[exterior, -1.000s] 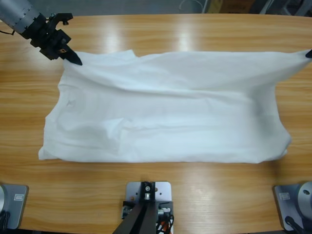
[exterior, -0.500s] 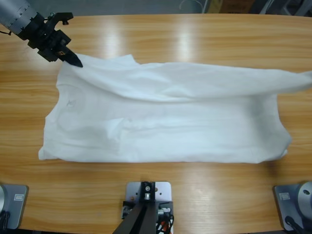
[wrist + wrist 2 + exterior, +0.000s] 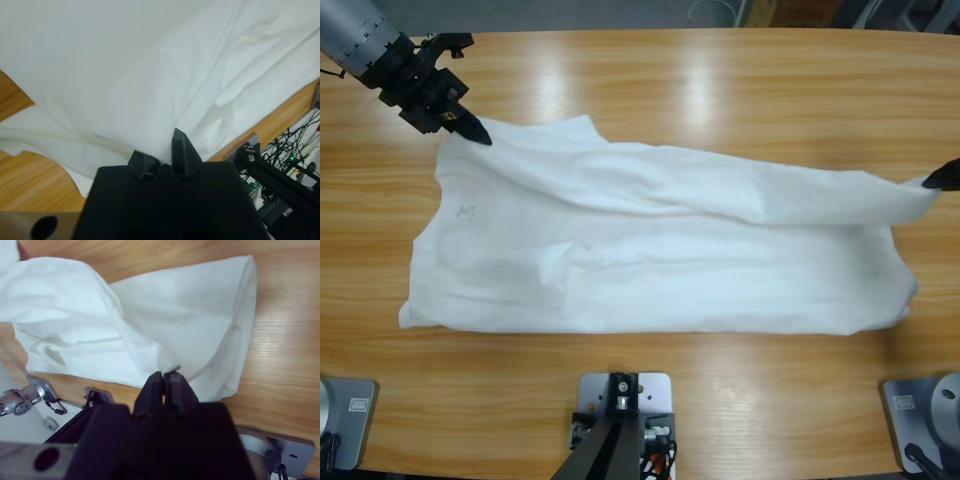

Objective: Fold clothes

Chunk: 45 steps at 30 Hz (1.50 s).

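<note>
With the white T-shirt point(image 3: 650, 250) spread across the wooden counter point(image 3: 720, 80), the left claw point(image 3: 470, 128) and right claw point(image 3: 938, 178) each pinch a far-edge corner mid-fold, so next they likely must carry that edge evenly toward the near hem.

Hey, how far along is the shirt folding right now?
Early on. Done: the white T-shirt lies spread lengthwise on the table. In hand: the right hand and the left hand each pinch a far corner, and the lifted far edge drapes partway over the body. Left: laying that edge down to finish this first fold, then any further folds; no neat crease shows yet.
</note>
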Tool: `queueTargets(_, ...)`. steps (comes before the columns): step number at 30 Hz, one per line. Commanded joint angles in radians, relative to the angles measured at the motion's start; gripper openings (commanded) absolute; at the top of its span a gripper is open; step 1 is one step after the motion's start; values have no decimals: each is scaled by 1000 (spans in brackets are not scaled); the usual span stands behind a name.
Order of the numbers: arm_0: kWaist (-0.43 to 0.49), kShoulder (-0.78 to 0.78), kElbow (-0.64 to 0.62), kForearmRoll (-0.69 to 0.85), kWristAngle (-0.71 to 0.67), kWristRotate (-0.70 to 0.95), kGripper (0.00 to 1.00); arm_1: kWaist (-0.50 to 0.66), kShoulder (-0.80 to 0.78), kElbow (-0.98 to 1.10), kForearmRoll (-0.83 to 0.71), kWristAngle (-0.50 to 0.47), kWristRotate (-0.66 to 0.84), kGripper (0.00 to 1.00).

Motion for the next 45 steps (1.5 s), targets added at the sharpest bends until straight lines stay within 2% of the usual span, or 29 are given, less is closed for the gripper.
queueTargets(1,-8,-11,39,7,12,-7,0,2,189,-22,35,18,6,182)
queueTargets(2,-8,-10,41,7,12,-7,0,2,203,-24,40,18,7,575)
queueTargets(3,-7,-10,45,7,12,-7,0,2,213,-26,43,13,9,746)
queueTargets(4,-7,-10,48,7,13,-7,0,2,221,-28,52,3,12,843)
queueTargets(6,-5,-10,55,7,14,-7,0,2,224,-31,60,-8,19,897)
queueTargets(8,-5,-11,60,7,14,-6,0,2,235,-32,63,-10,24,996)
queueTargets(10,-5,-11,68,7,14,-6,1,2,251,-42,71,-19,26,1000)
queueTargets(11,-5,-11,71,7,14,-6,156,2,251,-48,74,-20,26,1000)
queueTargets(12,-5,-11,73,7,14,-6,394,2,250,-60,85,-23,26,1000)
queueTargets(14,-5,-11,83,7,15,-8,613,2,231,-81,105,-34,28,1000)
queueTargets(16,-5,-12,102,5,26,-14,748,2,191,-82,104,-59,43,1000)
queueTargets(26,-5,-22,206,-35,38,-23,775,2,105,-78,92,-66,63,1000)
queueTargets(34,27,-41,221,-91,21,-54,775,79,61,-19,-22,-43,25,1000)
queueTargets(38,33,-44,222,-133,20,-60,775,83,53,15,-61,-43,16,1000)
queueTargets(45,49,67,210,-178,12,-60,775,83,52,19,-62,-43,9,1000)
